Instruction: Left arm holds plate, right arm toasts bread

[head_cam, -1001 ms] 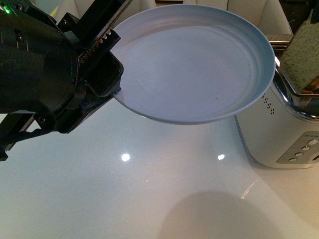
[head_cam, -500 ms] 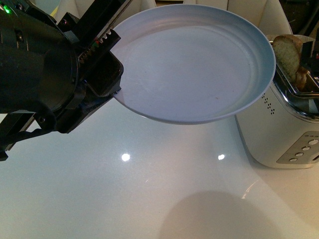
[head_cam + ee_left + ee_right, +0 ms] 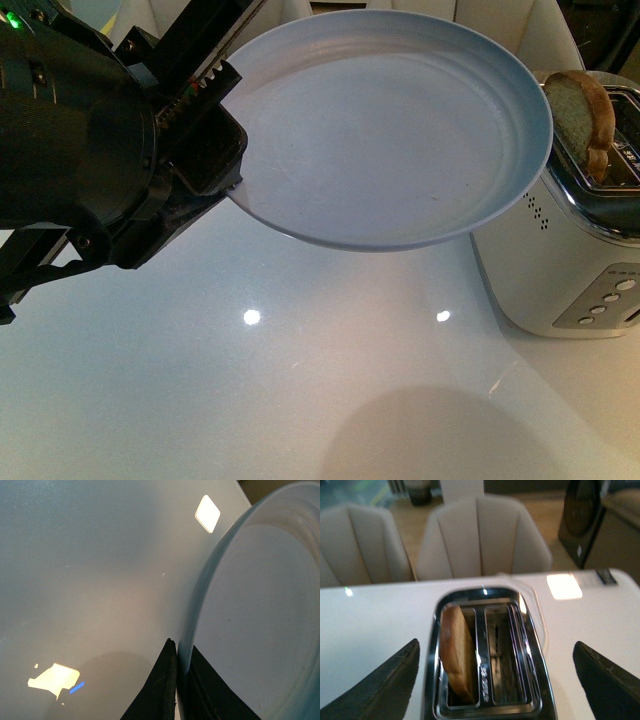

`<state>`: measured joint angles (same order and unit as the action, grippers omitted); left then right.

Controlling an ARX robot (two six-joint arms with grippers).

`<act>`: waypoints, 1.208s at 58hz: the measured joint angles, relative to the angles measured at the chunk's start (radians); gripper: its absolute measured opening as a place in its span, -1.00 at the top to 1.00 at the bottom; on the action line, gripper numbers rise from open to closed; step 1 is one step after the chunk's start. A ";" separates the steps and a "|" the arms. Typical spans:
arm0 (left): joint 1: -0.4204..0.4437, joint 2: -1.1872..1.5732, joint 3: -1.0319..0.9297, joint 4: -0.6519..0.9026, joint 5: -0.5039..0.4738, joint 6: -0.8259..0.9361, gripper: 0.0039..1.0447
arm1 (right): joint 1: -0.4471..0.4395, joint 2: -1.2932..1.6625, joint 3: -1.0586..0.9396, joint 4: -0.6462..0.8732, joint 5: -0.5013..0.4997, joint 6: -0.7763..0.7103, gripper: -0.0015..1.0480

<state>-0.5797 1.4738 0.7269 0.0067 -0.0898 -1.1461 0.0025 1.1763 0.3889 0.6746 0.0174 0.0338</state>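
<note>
We kept our left gripper (image 3: 222,135) pinched shut on the rim of the plate (image 3: 400,130), holding it in the air just beside the toaster (image 3: 560,270), likely ready to receive toast. The bread (image 3: 585,110) stood in the toaster with its top protruding, and our right gripper (image 3: 496,649) hung wide open and empty above. A second earlier the bread was already down in the toaster; the plate had not moved.

Upper left of frame: bulky black left gripper (image 3: 232,188), toothed jaws clamped on the rim of the round pale blue-grey shallow plate (image 3: 400,130). Plate held aloft, upper centre, faint concentric rings. Upper right: light-brown bread slice (image 3: 585,112), darker crust, upright, lower part sunk in a silver toaster (image 3: 560,260) slot.
</note>
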 joint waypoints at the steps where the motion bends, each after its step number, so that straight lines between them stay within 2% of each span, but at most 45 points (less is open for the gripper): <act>1: 0.000 0.000 0.000 0.000 0.000 0.000 0.95 | 0.000 -0.003 -0.012 0.026 -0.003 -0.002 -0.53; 4: -0.001 0.000 0.001 0.000 0.003 0.000 0.95 | 0.000 -0.022 -0.063 0.119 -0.015 -0.009 -0.36; 8: -0.001 0.000 0.001 0.000 0.003 0.000 0.95 | 0.000 -0.054 -0.104 0.150 -0.018 -0.014 -0.16; 18: -0.001 0.000 0.002 0.000 0.001 0.000 0.95 | -0.001 -0.143 -0.185 0.146 -0.018 -0.024 0.34; 25: -0.001 0.000 0.002 0.000 0.001 0.000 0.95 | -0.001 -0.243 -0.250 0.107 -0.017 -0.025 0.91; 26: -0.001 0.000 0.002 0.000 0.001 0.000 0.95 | -0.001 -0.249 -0.253 0.104 -0.017 -0.025 0.94; 46: -0.001 0.000 0.002 0.000 0.000 0.000 0.95 | -0.001 -0.450 -0.328 -0.019 -0.017 -0.029 0.96; 50: -0.001 0.000 0.002 0.000 0.000 0.000 0.95 | -0.001 -0.465 -0.366 0.015 -0.017 -0.029 0.96; 70: -0.001 0.000 0.002 0.000 0.000 0.000 0.95 | -0.001 -0.692 -0.371 -0.197 -0.018 -0.030 0.96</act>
<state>-0.5804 1.4738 0.7288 0.0071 -0.0898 -1.1465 0.0013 0.4843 0.0181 0.4774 -0.0002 0.0040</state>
